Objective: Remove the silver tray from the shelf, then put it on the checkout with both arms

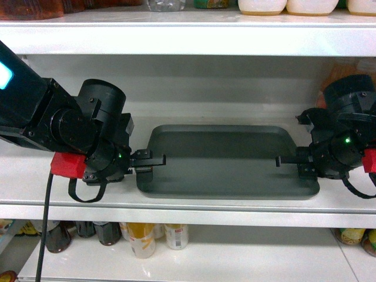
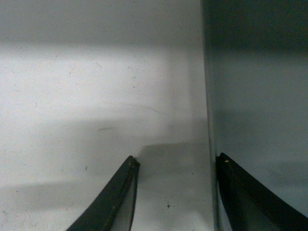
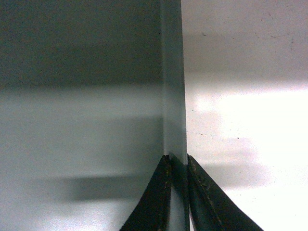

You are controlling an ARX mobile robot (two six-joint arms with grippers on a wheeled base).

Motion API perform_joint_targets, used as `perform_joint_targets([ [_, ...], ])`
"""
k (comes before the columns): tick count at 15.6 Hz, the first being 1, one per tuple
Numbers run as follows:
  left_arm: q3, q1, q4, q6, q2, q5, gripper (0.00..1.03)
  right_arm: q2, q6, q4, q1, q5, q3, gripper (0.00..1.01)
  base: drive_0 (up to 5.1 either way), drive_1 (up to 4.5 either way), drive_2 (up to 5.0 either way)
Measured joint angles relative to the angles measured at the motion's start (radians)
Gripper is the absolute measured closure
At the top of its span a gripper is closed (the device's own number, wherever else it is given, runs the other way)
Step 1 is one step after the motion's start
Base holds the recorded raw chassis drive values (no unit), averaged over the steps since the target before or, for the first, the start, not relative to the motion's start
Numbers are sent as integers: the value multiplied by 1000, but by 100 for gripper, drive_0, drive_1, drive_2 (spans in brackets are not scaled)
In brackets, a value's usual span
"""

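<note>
- Store shelving in white, stocked boards above and below; the middle shelf (image 1: 70,202) is glossy white and carries the work.
- Silver tray (image 1: 226,161) lies flat on that shelf, roughly centre, near edge close to the shelf's front lip. Still on the shelf, not lifted as far as I can tell.
- Long axis runs left-right along the shelf; short ends face the two arms. Open side up, rim up, nothing on it.
- Left gripper (image 1: 154,160) sits at the tray's left short end. Left wrist view: fingers (image 2: 118,197) spread wide, one over bare shelf, the other on the tray side of the rim (image 2: 210,96). Released, straddling the rim, not pinching.
- Right gripper (image 1: 286,160) is at the right short end. Right wrist view: both fingers (image 3: 156,197) pressed close on either side of the thin rim (image 3: 173,96). Clenched on the tray's edge.
- Handling, judged: stiff sheet metal, light for its size, smooth matte finish so likely slippery in a thin pinch. Wide and flat, so it would tip or swing from one end alone.
- Best hold looks like the middle of each short rim, both ends together, kept level.
- Checkout not in view.
</note>
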Motion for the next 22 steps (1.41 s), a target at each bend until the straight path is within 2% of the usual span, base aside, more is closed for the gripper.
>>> perform_joint_targets([
  [2,-22,0,32,-32,0,16,67,-4,1,30,1,-3,-19,98,0,0,0],
  [5,-56,-3,77,-99,-10,64,93,-18,3,113,0,-1,-77,98,0,0,0],
  [6,-67,-6,81,-106,-17,63,99,-26,9,128,0,0,-94,98,0,0,0],
  [8,-114,-8,113,-124,-41,65,101,-49,23,135,1,-4,-131,98,0,0,0],
  [11,-212,-37,176,-123,-98,-11,101,-108,48,186,2,-19,-238,98,0,0,0],
  [13,-295,-56,201,-131,-154,-27,101,-161,54,221,2,-27,-324,98,0,0,0],
  [14,-433,-79,251,-149,-290,-43,101,-297,69,288,1,-35,-489,98,0,0,0],
  [15,-620,-113,344,-150,-520,-90,101,-578,87,371,4,-50,-698,98,0,0,0],
  [16,-719,-133,345,-146,-636,-126,101,-715,98,373,19,-57,-804,98,0,0,0],
  [18,-826,-150,330,-150,-766,-146,101,-850,114,380,30,-62,-915,98,0,0,0],
  [22,-913,-154,353,-145,-877,-156,101,-960,126,392,40,-65,-1005,99,0,0,0],
])
